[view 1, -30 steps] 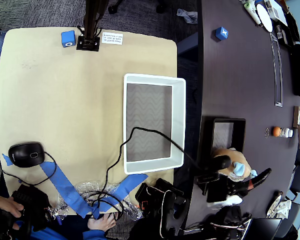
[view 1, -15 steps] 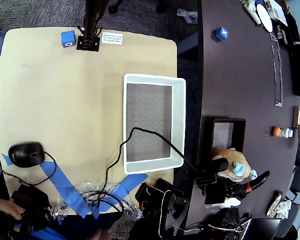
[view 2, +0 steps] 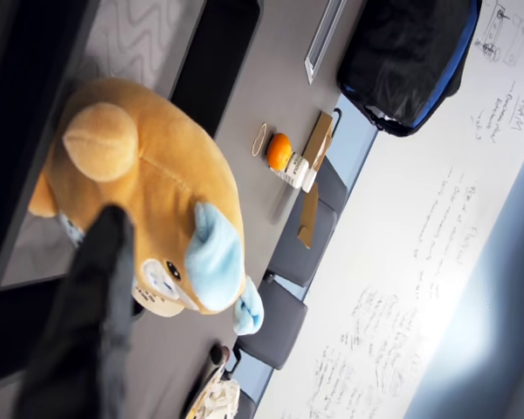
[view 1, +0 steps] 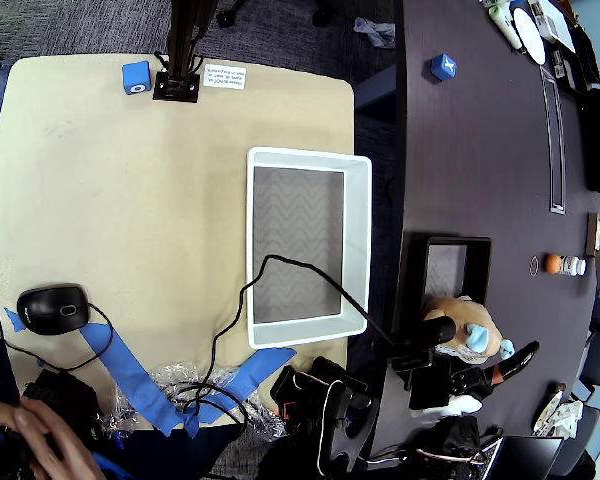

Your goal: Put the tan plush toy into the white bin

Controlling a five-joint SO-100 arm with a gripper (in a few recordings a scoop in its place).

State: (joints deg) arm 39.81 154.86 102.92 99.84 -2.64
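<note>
Seen from overhead, a tan table [view 1: 130,230] fills the left side and a dark table [view 1: 480,170] the right. The white bin [view 1: 358,240] sits on the right part of the tan table, its grey bottom bare, with a black cable draped across its lower end.

The tan plush toy [view 1: 472,325] lies in the lower part of the small black bin, on the dark table near the lower right and well apart from the white bin. The robot's arm reaches in from the bottom edge, and the tool [view 1: 458,372] sits right at the toy's lower side, among dark arm parts that make its fingers hard to separate.

In the wrist view, the toy [view 2: 148,192] fills the left half, lying on its side with a round ear, a light blue patch and a pale face. One dark, blurred finger [view 2: 92,323] crosses in front of the toy's lower part, close against it. Whether the tool is open or closed around the toy cannot be told.

Farther back on the dark table stands a small orange object [view 2: 279,150].
</note>
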